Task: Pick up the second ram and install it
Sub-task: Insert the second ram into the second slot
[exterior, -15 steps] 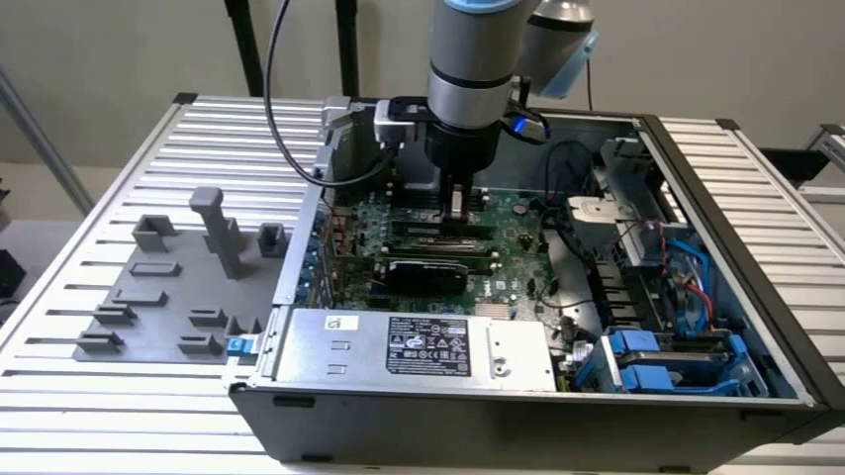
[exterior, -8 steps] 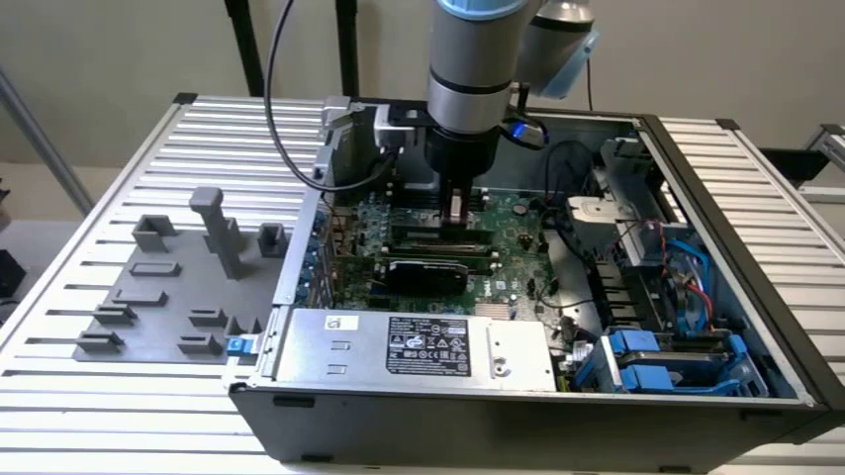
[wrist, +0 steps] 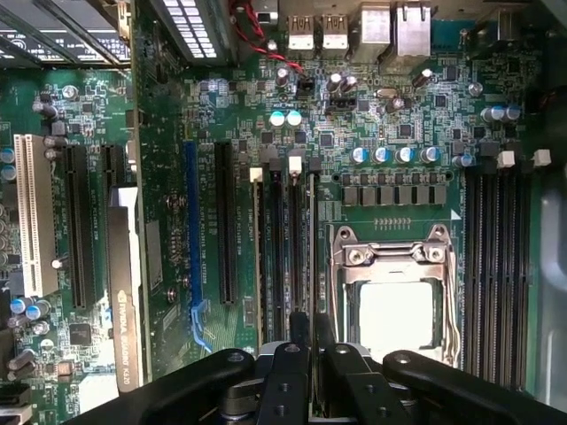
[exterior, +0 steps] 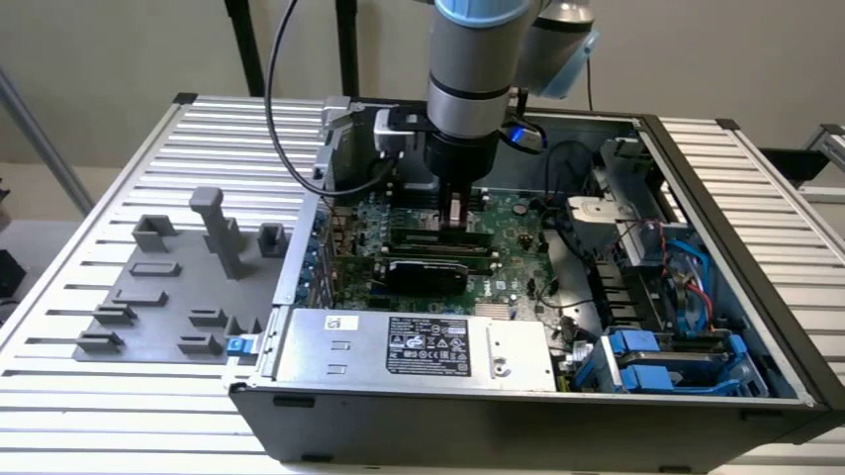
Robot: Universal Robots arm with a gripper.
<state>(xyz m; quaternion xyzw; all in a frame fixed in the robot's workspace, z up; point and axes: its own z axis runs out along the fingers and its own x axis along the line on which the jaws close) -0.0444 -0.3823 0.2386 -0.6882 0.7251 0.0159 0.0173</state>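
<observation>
I am working over a ribbed metal table (exterior: 106, 396) against a pale wall, and going from the exterior view's left, a grey holder tray (exterior: 158, 297) with its upright blocks is sitting on the slats, well apart from me. Next to it the open computer case (exterior: 528, 416) is lying on its side, the silver power supply (exterior: 410, 346) along its near edge and blue drive brackets (exterior: 660, 361) at the exterior view's right. I am reaching straight down into the case — my gripper (exterior: 457, 220) is hanging just above the green motherboard (wrist: 399, 133). My fingers (wrist: 285, 381) are closing tight on the second ram (wrist: 301, 329), a thin strip standing on edge between them, directly over the black memory slots (wrist: 292, 239) just beside the CPU socket (wrist: 397, 301). Whether the strip is already touching a slot, I cannot tell. A black graphics card (wrist: 127, 292) is sitting in a slot nearer the exterior camera.
</observation>
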